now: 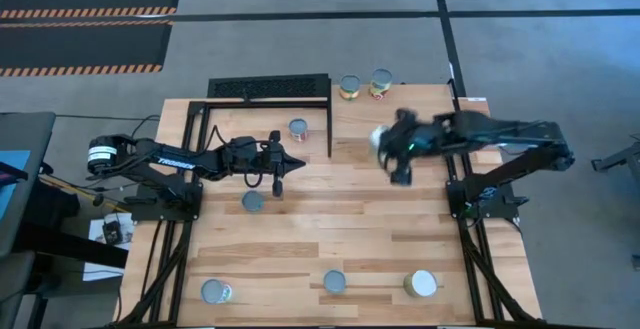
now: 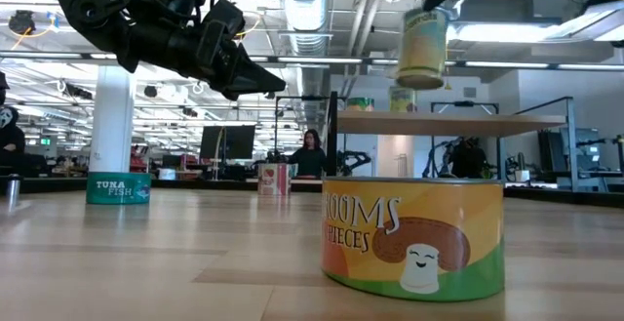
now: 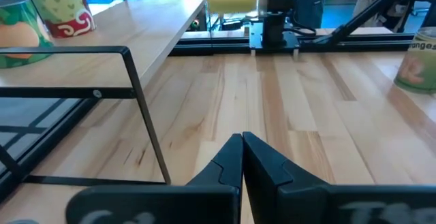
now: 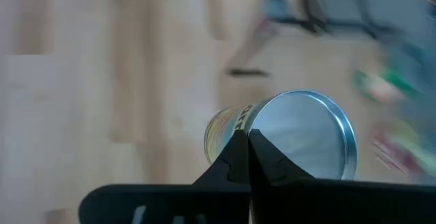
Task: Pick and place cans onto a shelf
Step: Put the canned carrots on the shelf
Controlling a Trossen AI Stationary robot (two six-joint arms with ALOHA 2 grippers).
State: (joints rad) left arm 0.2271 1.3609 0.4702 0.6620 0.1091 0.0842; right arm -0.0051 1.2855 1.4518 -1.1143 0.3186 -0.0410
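Two cans (image 1: 364, 86) already stand on the shelf (image 1: 420, 104) at twelve o'clock. The right tool (image 1: 385, 152) pinches a yellow can (image 2: 422, 46) aloft nearby. Five cans wait on the bench (image 1: 380, 239); the left tool (image 1: 283, 164), pressed together, hovers empty.

teal can (image 2: 119, 187) in low view: "TUNA FISH" in white on label
front mushroom can (image 2: 413, 238) in low view: part-readable "...OOMS" over "...IECES", cartoon mushroom face below
left arm (image 1: 180, 158) in high view: white lettering, looks like "TROSSEN", too small to be sure
can at the edge (image 3: 417, 64) of left wrist view: orange word, reads about "oranges", cut off
held can (image 4: 286, 142) in right wrist view: dark letters on label, blurred, unreadable
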